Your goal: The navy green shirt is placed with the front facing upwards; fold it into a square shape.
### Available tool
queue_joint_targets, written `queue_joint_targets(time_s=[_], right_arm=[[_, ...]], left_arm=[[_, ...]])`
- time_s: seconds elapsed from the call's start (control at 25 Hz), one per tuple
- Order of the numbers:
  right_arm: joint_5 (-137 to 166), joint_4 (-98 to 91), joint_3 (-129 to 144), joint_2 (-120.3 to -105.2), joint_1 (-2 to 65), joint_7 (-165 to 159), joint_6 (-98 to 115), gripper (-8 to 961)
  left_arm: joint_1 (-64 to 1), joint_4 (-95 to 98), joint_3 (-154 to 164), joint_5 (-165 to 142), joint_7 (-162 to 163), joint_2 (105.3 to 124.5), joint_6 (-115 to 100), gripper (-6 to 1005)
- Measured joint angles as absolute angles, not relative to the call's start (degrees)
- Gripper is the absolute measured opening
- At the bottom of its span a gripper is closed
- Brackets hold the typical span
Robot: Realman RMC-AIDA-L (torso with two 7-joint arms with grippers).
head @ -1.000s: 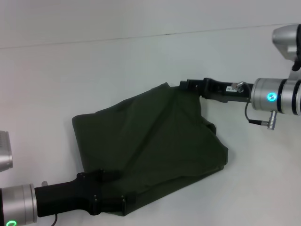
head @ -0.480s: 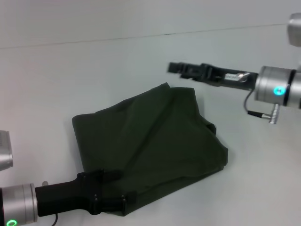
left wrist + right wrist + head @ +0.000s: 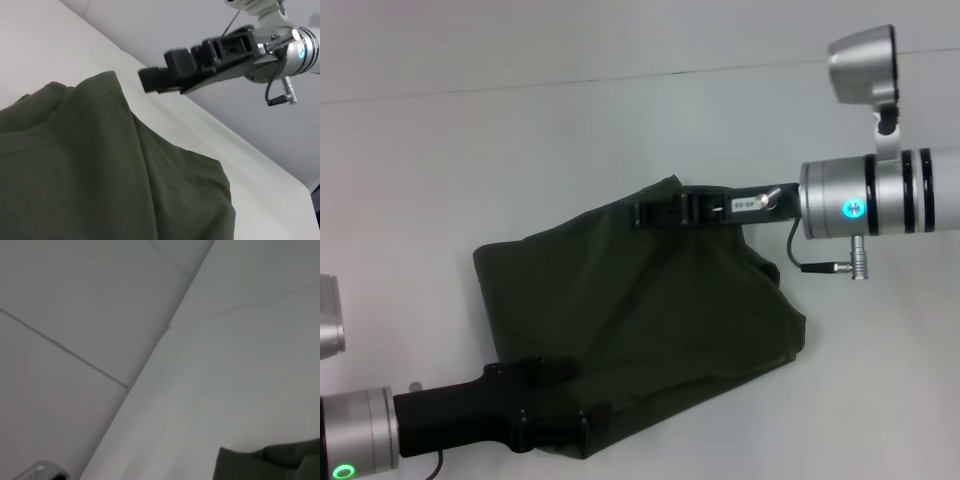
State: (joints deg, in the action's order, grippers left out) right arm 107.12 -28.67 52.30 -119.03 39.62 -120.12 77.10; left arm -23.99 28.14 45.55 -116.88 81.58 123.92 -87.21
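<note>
The navy green shirt (image 3: 640, 310) lies folded on the white surface (image 3: 470, 150), lettering hidden; the left end effector (image 3: 555, 420) grips its near edge; the right end effector (image 3: 645, 213) hovers above its far edge, grip indiscernible.

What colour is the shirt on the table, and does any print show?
Plain dark olive green shirt, no print showing; clearest in the head view.

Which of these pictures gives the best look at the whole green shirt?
The head view: the navy green shirt lies there almost whole, partly folded on the table, only its near corner under the left hand. The left wrist view shows just one stretch of cloth; the right wrist view catches only a corner.
</note>
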Motion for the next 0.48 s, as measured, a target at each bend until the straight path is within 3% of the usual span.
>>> queue_joint_targets(time_s=[0.48], right_arm=[[107.14, -26.75, 63.28, -119.45, 41.24, -126.56, 69.34, 274]], left_arm=[[-24.18, 28.28, 45.44, -116.71, 81.46, 123.93, -87.43, 963]])
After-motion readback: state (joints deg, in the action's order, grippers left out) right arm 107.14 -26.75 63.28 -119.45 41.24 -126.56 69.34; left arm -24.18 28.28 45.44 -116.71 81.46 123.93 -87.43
